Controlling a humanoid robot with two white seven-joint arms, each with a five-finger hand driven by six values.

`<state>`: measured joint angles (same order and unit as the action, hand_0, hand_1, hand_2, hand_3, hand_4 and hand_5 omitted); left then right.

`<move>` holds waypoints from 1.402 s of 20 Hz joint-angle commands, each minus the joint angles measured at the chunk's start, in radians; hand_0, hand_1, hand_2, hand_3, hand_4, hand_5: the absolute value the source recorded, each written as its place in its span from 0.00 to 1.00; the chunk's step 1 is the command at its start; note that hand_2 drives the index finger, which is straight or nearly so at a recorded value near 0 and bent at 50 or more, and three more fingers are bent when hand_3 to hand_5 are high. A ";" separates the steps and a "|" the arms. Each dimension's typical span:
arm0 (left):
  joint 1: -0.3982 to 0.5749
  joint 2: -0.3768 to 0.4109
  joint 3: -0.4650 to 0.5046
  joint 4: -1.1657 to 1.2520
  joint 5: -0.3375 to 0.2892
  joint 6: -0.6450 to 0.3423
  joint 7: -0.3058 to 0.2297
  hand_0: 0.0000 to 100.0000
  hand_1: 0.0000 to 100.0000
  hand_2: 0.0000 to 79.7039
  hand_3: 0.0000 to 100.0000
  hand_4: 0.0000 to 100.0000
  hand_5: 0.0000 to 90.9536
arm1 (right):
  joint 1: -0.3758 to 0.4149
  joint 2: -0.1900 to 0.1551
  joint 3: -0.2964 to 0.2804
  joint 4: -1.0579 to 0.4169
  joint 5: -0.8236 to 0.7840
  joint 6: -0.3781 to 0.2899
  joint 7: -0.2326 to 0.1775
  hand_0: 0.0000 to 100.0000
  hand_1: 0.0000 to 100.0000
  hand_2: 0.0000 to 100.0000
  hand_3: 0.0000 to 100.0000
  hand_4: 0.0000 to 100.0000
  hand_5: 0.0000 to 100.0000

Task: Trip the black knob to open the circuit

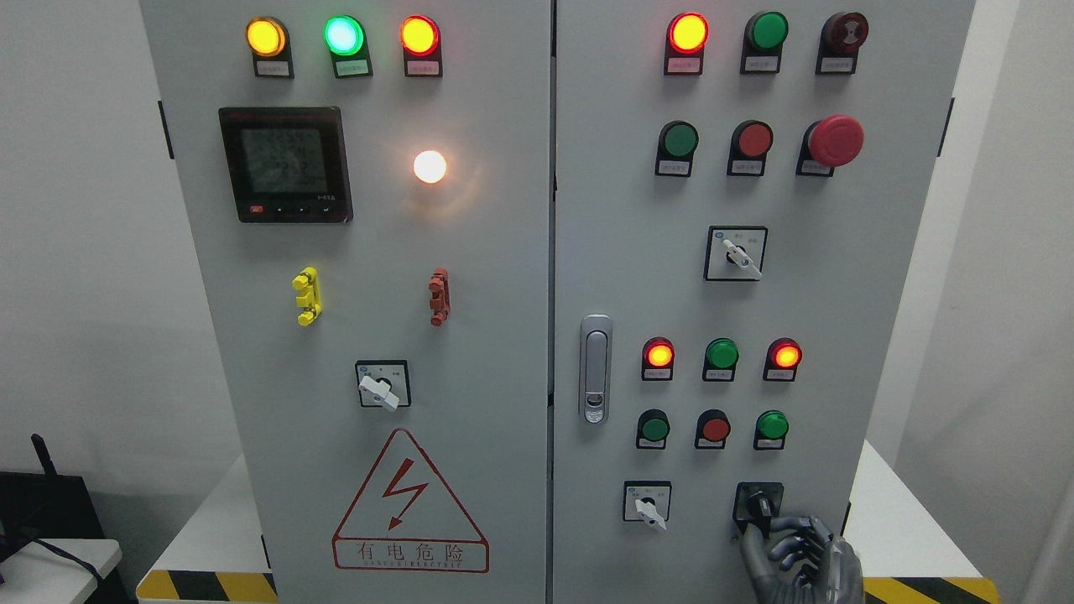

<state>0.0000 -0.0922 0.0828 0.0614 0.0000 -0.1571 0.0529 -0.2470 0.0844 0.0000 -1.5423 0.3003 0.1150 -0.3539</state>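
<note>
The small black rotary knob (759, 506) sits low on the grey metal cabinet's right door (638, 252), and the right robot hand (797, 549), its fingers curled right by it, should have it pinched squarely while twisting.

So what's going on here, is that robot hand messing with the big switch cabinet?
Yes. The robot's right hand has reached up to the black knob at the lower right of the grey electrical cabinet. Its fingers are curled right by the knob; whether they actually grip it is hard to tell. Several indicator lamps are lit, including the red lamp at the top of the right door. The other hand isn't visible.
</note>
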 commanded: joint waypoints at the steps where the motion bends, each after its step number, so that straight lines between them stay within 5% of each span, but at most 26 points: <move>1: -0.008 0.000 0.000 0.000 -0.032 0.001 0.001 0.12 0.39 0.00 0.00 0.00 0.00 | 0.000 0.003 -0.011 -0.001 -0.001 0.000 0.000 0.48 0.79 0.54 0.82 0.87 0.97; 28: -0.008 0.000 0.000 0.000 -0.034 0.001 0.001 0.12 0.39 0.00 0.00 0.00 0.00 | -0.001 0.008 0.002 0.001 -0.013 -0.005 0.003 0.50 0.78 0.59 0.87 0.90 0.98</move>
<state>0.0000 -0.0920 0.0829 0.0614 0.0000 -0.1571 0.0530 -0.2486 0.0912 -0.0002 -1.5418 0.2893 0.1110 -0.3583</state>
